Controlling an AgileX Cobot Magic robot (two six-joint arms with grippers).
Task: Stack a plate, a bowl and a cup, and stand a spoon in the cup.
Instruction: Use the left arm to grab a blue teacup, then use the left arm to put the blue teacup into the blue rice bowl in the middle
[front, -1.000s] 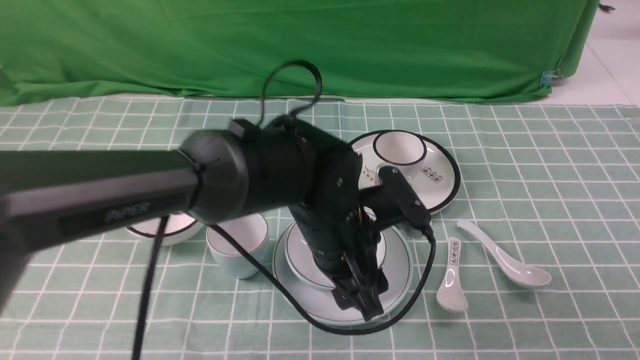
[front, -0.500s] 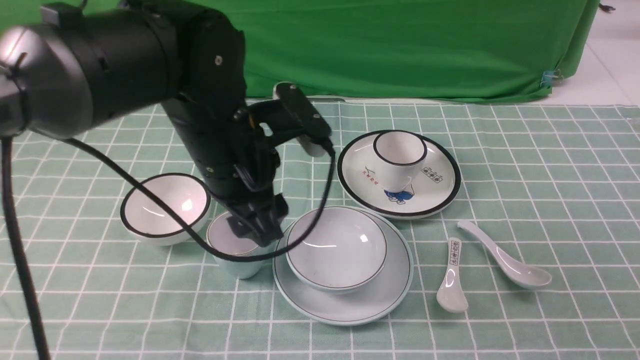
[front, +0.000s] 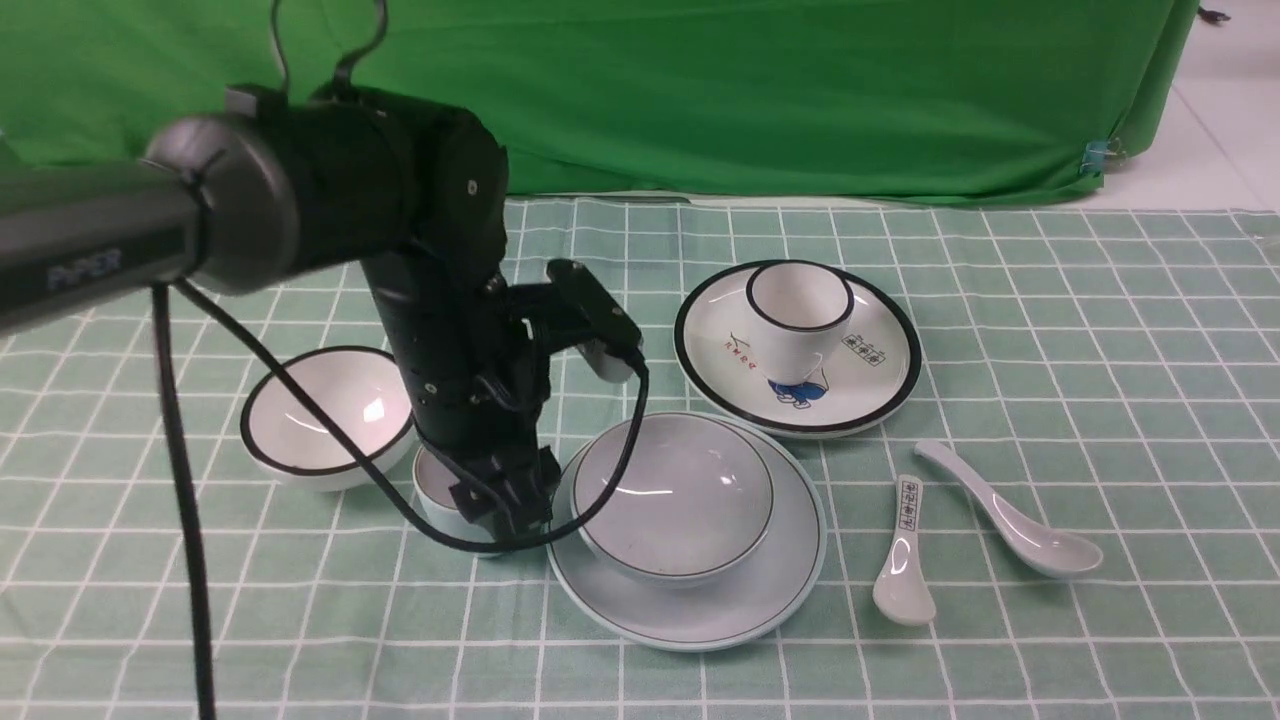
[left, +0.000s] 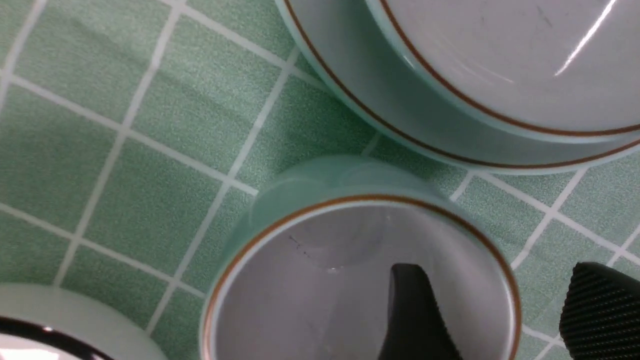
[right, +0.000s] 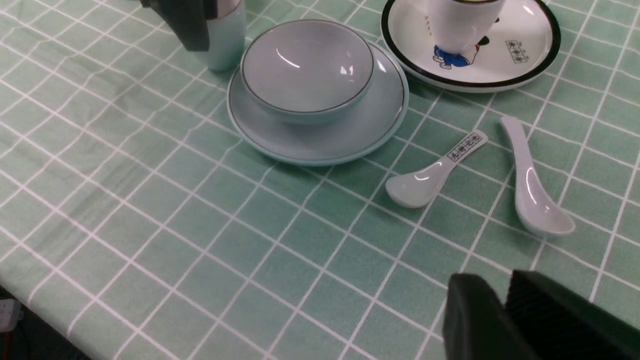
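Two left fingers (left: 410, 320) straddle upright cup (left: 310, 260) wall, ungripped; spoon (front: 1005, 515) handle points far-left; right fingers (right: 475, 320): cannot tell.

backdrop: green cloth (front: 800, 90) draped, 12 o'clock | clip (front: 1097, 157) on its edge, 2 o'clock | floor (front: 1225, 110): pale, 2 o'clock | table cover: green-and-white checked tablecloth (front: 1100, 330)

"PiPER" on left arm (front: 85, 268) (print on short spoon (front: 905, 570) and black-rimmed plate (front: 870, 385) illegible)

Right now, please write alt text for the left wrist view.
The left gripper straddles the rim of the cup, one finger inside, one outside, jaws open. Beside it, the bowl sits on the plate.
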